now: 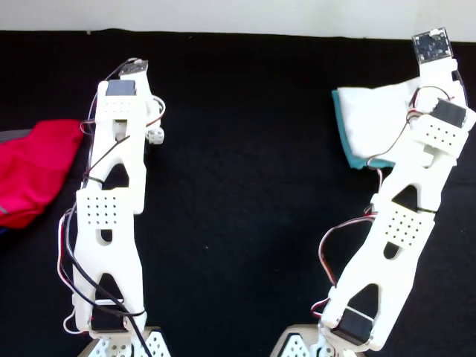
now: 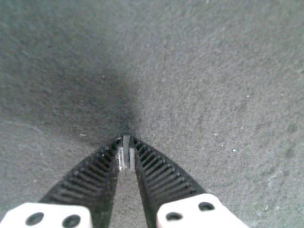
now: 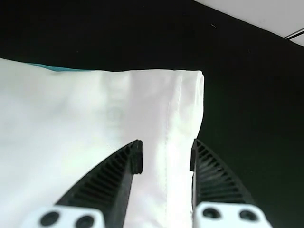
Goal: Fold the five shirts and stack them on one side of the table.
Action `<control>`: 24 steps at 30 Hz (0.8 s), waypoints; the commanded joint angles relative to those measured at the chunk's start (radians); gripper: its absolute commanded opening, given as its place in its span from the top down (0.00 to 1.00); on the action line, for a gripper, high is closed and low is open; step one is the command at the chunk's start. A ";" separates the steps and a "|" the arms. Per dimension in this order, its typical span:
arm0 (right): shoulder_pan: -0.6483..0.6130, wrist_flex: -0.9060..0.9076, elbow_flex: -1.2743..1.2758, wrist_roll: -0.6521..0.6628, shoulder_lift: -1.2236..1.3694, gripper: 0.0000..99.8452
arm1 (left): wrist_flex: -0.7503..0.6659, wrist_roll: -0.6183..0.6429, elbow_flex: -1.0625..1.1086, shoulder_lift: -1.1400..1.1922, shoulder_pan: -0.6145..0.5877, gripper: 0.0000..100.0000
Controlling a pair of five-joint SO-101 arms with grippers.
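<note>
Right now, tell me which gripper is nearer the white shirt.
Right. The right gripper is over the white shirt; the left gripper is over the black table cover, well apart from it.

setting: robotics lab bench | cue: black-felt table [image 1: 245, 111] | cue: pale wall [image 1: 223, 15]

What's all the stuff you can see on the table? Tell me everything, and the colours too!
Table cover: one, black, under everything.
Red shirt: one, red, bunched up at the table's left edge in the high view.
White shirt: one, white, folded, at the far right of the table.
Teal shirt: one, teal, under the white shirt, with just its edge peeking out.
Left arm and right arm: two, white, side by side.
Left gripper: one, black fingers, shut, over bare table cover.
Right gripper: one, black fingers, open, over the white shirt's edge.
</note>
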 commanded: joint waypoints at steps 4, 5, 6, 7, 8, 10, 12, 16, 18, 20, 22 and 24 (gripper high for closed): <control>-0.101 0.222 -0.134 -0.011 -0.054 0.94 | -0.015 0.002 -0.019 0.002 -0.010 0.99; -0.122 0.260 -0.159 -0.011 -0.056 0.98 | -0.015 0.002 -0.019 0.002 -0.010 0.99; -0.142 0.300 -0.196 -0.011 -0.056 1.00 | -0.015 0.002 -0.019 0.002 -0.008 0.99; -0.156 0.344 -0.243 -0.011 -0.056 0.99 | -0.015 0.002 -0.019 0.002 -0.008 0.99; -0.173 0.398 -0.298 -0.011 -0.056 0.99 | -0.015 0.002 -0.019 0.002 -0.008 0.99; -0.202 0.498 -0.363 -0.011 -0.079 0.99 | -0.015 0.002 -0.019 0.002 -0.008 0.99; -0.219 0.613 -0.341 -0.011 -0.151 0.99 | -0.015 0.002 -0.019 0.002 -0.008 0.99; -0.208 0.641 -0.305 -0.087 -0.317 0.99 | -0.015 0.002 -0.019 0.002 -0.008 0.99; -0.202 0.642 -0.271 -0.169 -0.404 0.99 | -0.015 0.002 -0.019 0.002 -0.008 0.99; -0.199 0.642 -0.209 -0.210 -0.506 0.99 | -0.015 0.002 -0.019 0.002 -0.008 0.99; -0.199 0.642 -0.117 -0.210 -0.625 0.99 | -0.015 0.002 -0.019 0.002 -0.008 0.99; -0.199 0.642 0.002 -0.212 -0.759 0.99 | -0.015 0.002 -0.019 0.002 -0.008 0.99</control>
